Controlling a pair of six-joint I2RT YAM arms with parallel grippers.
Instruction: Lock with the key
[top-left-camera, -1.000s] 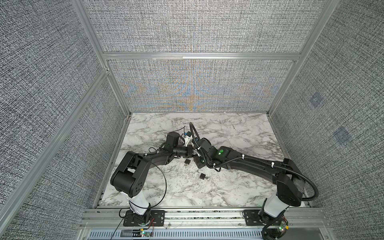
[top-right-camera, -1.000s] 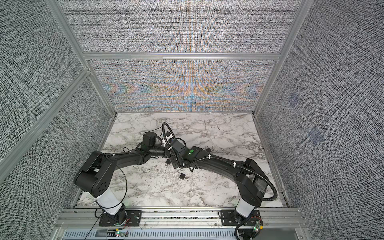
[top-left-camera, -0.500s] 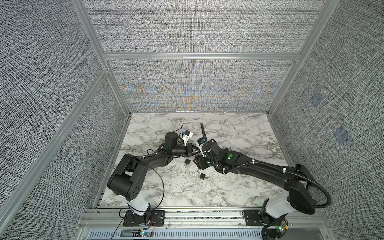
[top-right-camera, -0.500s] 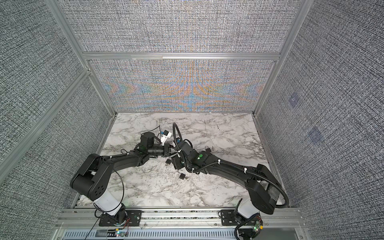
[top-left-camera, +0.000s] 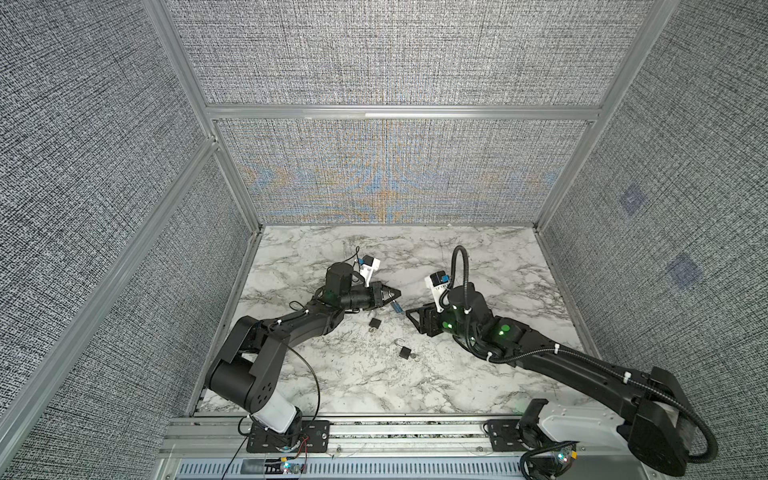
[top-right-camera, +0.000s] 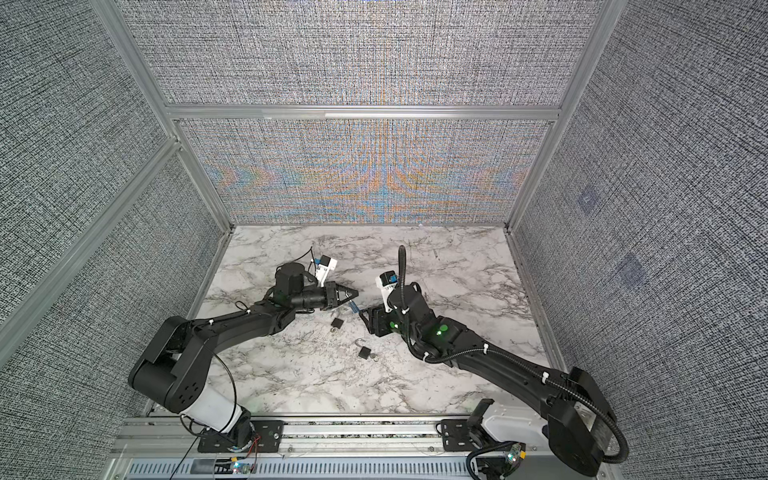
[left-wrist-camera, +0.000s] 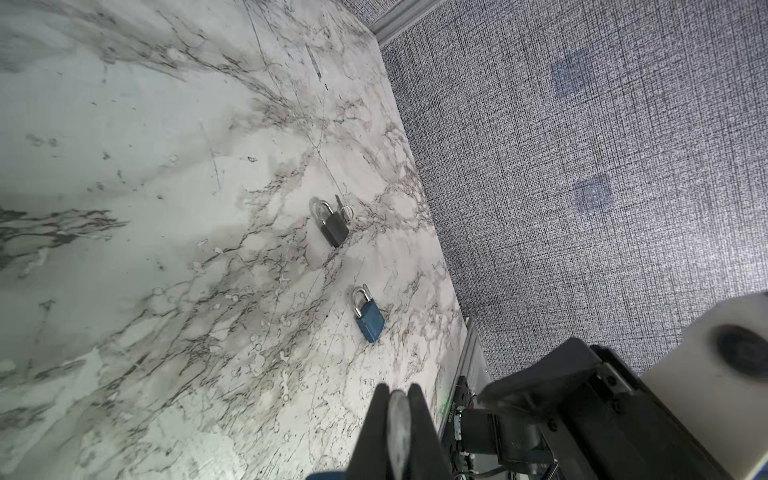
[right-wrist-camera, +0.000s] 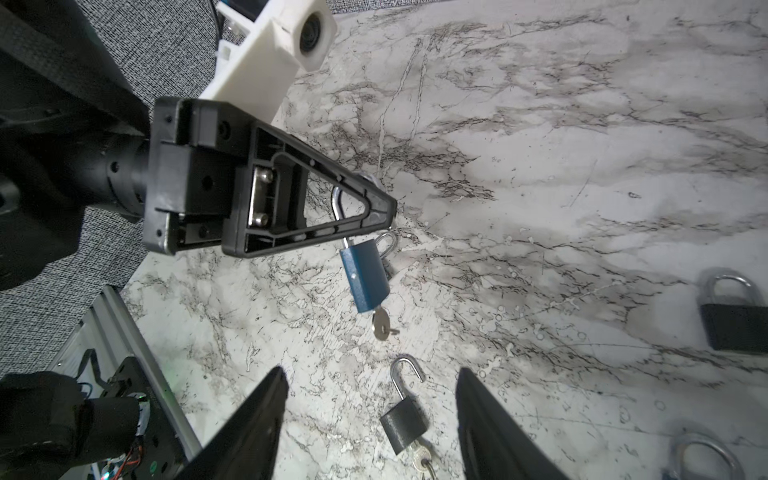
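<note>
Item: blue padlock (right-wrist-camera: 365, 278), hanging by its shackle from my left end effector (right-wrist-camera: 384, 212), pinched tight there, presumably so the inserted key (right-wrist-camera: 381, 326) hangs free. Right end effector (right-wrist-camera: 370, 370): wide, empty, facing that key.

The marble table (top-left-camera: 415, 386) carries an open black padlock (top-left-camera: 404, 352) with keys (top-left-camera: 414, 356), a second black padlock (top-left-camera: 375, 323) nearby, a grey padlock (left-wrist-camera: 332, 226) and a blue padlock (left-wrist-camera: 370, 320).
</note>
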